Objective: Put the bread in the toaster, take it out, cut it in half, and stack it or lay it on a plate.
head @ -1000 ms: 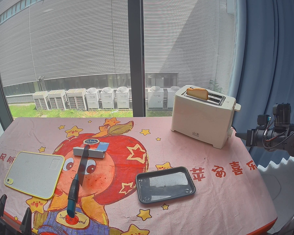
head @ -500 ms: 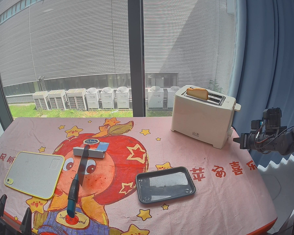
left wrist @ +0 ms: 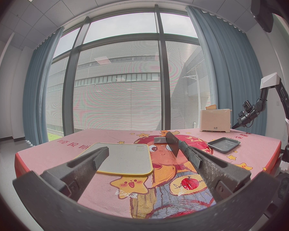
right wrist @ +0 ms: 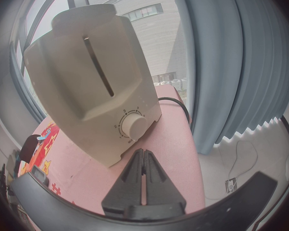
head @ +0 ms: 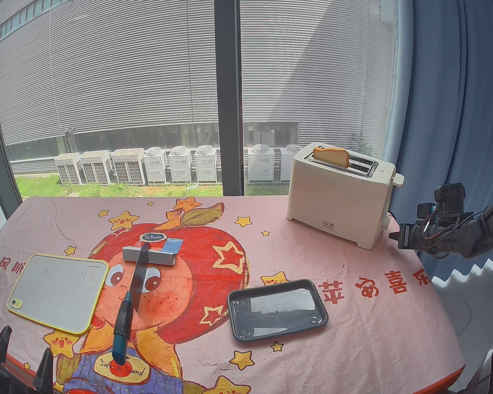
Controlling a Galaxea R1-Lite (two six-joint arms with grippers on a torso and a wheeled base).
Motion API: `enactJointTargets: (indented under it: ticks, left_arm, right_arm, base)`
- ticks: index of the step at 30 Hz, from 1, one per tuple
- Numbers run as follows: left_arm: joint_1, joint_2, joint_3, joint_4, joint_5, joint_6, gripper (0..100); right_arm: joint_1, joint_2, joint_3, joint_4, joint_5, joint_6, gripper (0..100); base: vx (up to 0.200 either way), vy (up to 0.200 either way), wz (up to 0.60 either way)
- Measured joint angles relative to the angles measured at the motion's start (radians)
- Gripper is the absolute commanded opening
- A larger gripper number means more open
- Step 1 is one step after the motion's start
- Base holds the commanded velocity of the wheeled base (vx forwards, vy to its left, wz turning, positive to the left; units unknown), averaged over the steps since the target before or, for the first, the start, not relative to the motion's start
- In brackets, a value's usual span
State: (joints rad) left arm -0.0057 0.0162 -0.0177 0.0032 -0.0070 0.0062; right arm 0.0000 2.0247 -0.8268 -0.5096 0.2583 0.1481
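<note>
One bread slice (head: 331, 156) in toaster (head: 339, 198), closed empty right gripper (right wrist: 144, 153) by its dial (right wrist: 134, 127), empty open left gripper (left wrist: 143, 149), knife (left wrist: 173, 143) ahead

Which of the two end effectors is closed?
The right end effector, pinched fully together near the control end of the toaster; the left end effector is wide open.

The head camera looks forward and down over the table (head: 361, 324) from well back of the toaster (head: 340, 198). The left wrist camera sits low and far from the toaster, facing it across the table. The right wrist camera faces the toaster's dial (right wrist: 134, 126) end from close by. All three views share the toaster.
</note>
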Motion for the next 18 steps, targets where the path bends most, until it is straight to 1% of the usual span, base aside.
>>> enactJointTargets:
  ticks: [4, 18]
  left_arm:
    - [0.000, 0.000, 0.000, 0.000, 0.001, 0.000, 100]
    - [0.000, 0.000, 0.000, 0.000, 0.001, 0.000, 100]
  right_arm:
    - [0.004, 0.007, -0.015, 0.000, -0.007, 0.031, 0]
    - [0.009, 0.028, -0.033, 0.001, -0.020, 0.038, 0]
  base:
    - [0.000, 0.000, 0.00]
    - [0.000, 0.000, 0.00]
